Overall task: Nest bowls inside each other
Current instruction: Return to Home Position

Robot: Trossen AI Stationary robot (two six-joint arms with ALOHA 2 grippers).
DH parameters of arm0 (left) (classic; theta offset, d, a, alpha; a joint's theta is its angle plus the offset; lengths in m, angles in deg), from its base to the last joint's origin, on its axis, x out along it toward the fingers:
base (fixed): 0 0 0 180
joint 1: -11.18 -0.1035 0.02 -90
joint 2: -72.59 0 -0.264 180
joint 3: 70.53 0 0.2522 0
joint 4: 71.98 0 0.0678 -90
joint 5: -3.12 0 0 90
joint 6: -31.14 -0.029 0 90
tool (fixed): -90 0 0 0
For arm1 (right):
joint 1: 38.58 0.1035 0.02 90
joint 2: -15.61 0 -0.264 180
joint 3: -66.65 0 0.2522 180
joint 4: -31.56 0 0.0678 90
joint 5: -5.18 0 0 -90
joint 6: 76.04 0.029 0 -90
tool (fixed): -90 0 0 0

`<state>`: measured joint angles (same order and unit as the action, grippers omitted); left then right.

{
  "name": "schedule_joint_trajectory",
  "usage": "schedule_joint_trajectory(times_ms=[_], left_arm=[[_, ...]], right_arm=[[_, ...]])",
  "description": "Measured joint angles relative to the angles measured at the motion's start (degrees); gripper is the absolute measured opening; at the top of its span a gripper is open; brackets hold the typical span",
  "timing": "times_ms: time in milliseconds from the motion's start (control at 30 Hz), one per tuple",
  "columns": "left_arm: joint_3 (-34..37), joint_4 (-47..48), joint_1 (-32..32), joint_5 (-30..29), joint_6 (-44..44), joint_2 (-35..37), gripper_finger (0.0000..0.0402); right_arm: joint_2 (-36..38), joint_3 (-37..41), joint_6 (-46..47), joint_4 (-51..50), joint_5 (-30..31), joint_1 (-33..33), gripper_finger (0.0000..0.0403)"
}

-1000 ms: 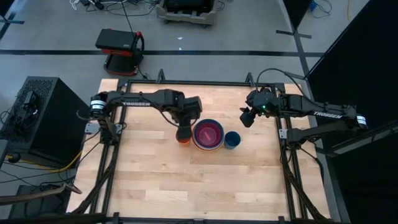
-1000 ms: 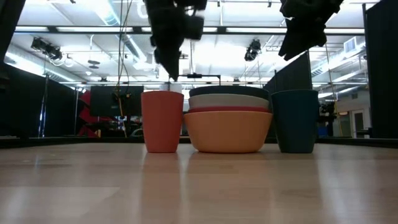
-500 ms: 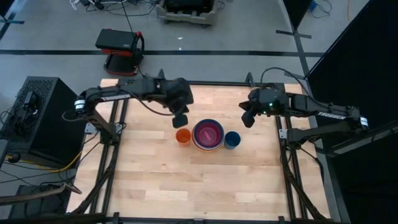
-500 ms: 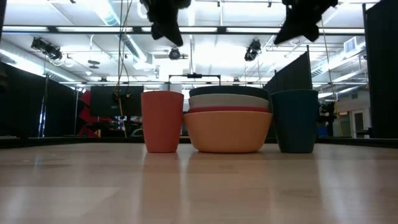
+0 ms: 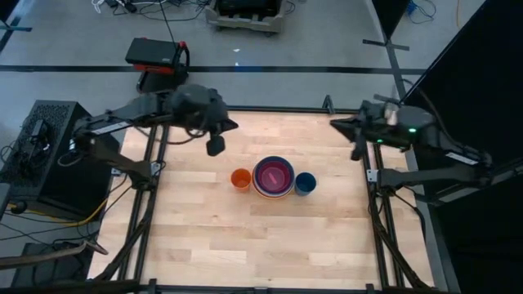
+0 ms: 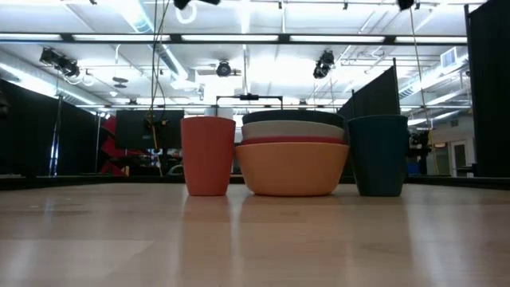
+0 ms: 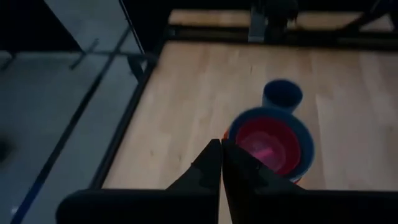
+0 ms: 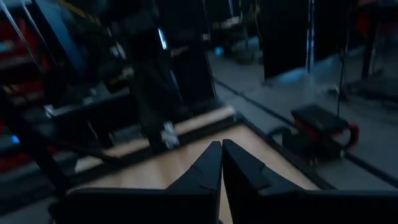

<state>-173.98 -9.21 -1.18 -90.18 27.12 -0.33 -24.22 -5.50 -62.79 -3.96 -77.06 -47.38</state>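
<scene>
The bowls sit nested in one stack at the table's middle. From above, a magenta-pink bowl lies inside a teal rim. The low view shows the stack with a yellow-orange bowl outermost and red, white and dark rims above it. My left gripper hangs shut, high over the far left of the table, and is seen shut in its wrist view. My right gripper is shut and raised near the far right corner, pointing level. Neither touches anything.
A small orange cup stands just left of the stack and a small dark-blue cup just right of it. Both stand upright on the table. Bare wood lies toward the near edge.
My left gripper has risen from above the orange cup and drawn back toward the table's far left, tipping up. My right gripper has risen and pulled back toward the right edge, tipping up to level. Bowls and cups have stayed put.
</scene>
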Motion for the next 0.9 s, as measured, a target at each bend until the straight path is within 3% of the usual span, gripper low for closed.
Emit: schedule_joint_trajectory(times_ms=[267,900], left_arm=[[18.90,-19.92,0.04,0.02,6.73,15.43,0.0000],[44.79,-41.17,0.04,0.06,16.81,37.79,0.0000]], right_arm=[[8.55,0.70,0.16,0.59,0.85,0.03,0.0000],[17.41,25.85,8.57,18.70,-5.38,0.85,0.0000]])
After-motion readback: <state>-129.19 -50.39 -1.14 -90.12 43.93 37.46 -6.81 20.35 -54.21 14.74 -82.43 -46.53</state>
